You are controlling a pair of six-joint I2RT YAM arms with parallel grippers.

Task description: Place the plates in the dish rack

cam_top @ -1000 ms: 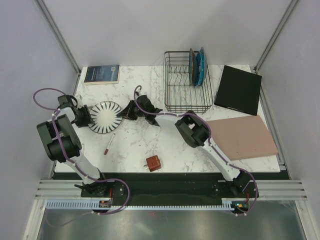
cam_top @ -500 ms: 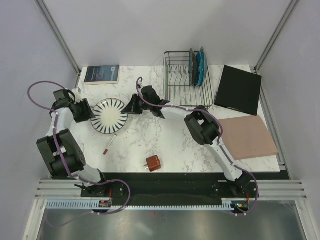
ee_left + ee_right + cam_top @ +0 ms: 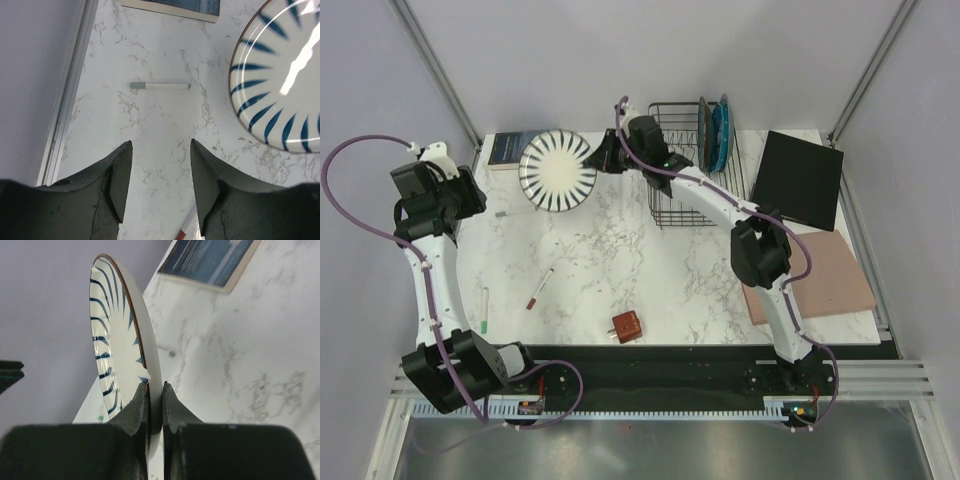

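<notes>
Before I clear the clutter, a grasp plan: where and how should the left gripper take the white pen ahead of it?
Grip the pen mid-barrel from above. It lies flat, its length running along the closing line of the open left gripper, so likely a quarter wrist turn, then pinch across the barrel.

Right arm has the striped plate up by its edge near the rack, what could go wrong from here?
1. The right gripper pinches the striped plate only at its rim; it could pivot or slip and drop.
2. The racked plates stand at the right end of the dish rack; the incoming plate could knock them or catch the wire wall.
</notes>
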